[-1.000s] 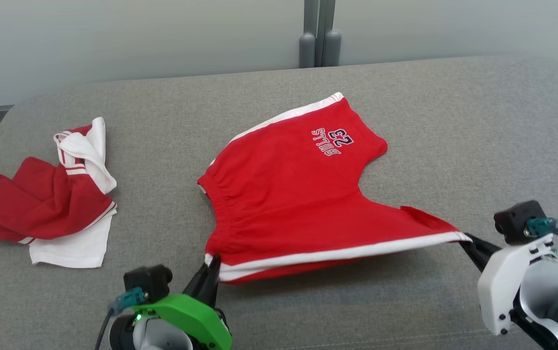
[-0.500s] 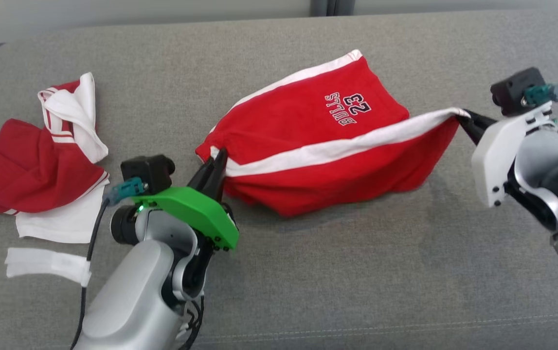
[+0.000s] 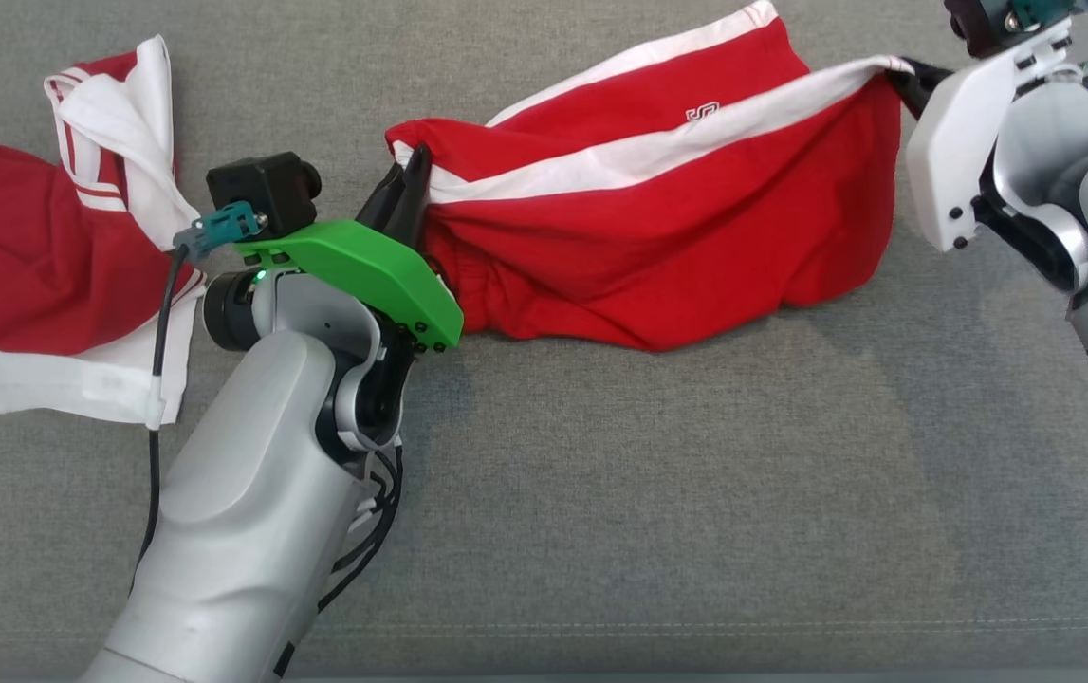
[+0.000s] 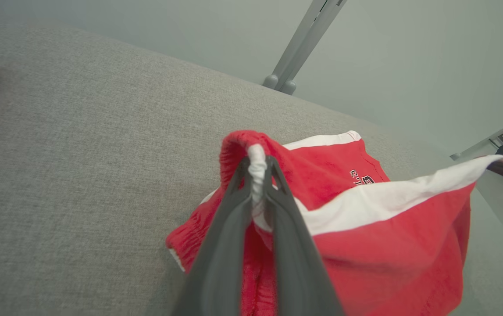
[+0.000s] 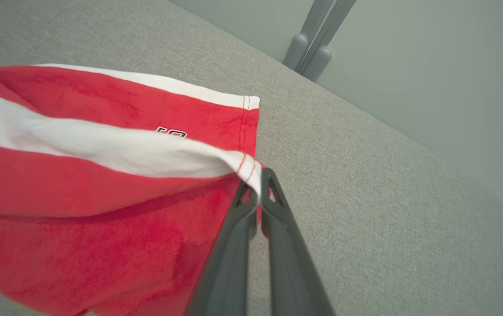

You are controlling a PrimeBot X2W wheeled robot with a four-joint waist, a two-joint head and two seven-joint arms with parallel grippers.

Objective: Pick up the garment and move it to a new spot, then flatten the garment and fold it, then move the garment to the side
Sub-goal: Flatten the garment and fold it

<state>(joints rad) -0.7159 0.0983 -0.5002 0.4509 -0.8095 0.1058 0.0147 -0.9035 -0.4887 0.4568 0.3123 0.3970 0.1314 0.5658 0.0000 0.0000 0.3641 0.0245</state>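
Note:
The garment [image 3: 657, 228] is a pair of red shorts with white side stripes, partly lifted off the grey cushion. My left gripper [image 3: 414, 169] is shut on its waistband corner [image 4: 258, 164] at the left. At the far right, my right gripper [image 3: 906, 74] is shut on the white hem corner [image 5: 253, 173]. The white stripe stretches taut between the two grips, and the red cloth [image 5: 80, 228] sags below it. A bit of the printed lettering [image 3: 701, 112] peeks above the stripe.
Another red and white garment [image 3: 50, 237] lies crumpled at the left on the grey cushion [image 3: 695, 493]. A grey post [image 5: 317, 44] stands behind the cushion's far edge against a pale wall.
Both grippers have raised the near edge of the shorts and carried it away from me, over the lettered half. The head camera has tilted down, so the whole scene sits higher in view.

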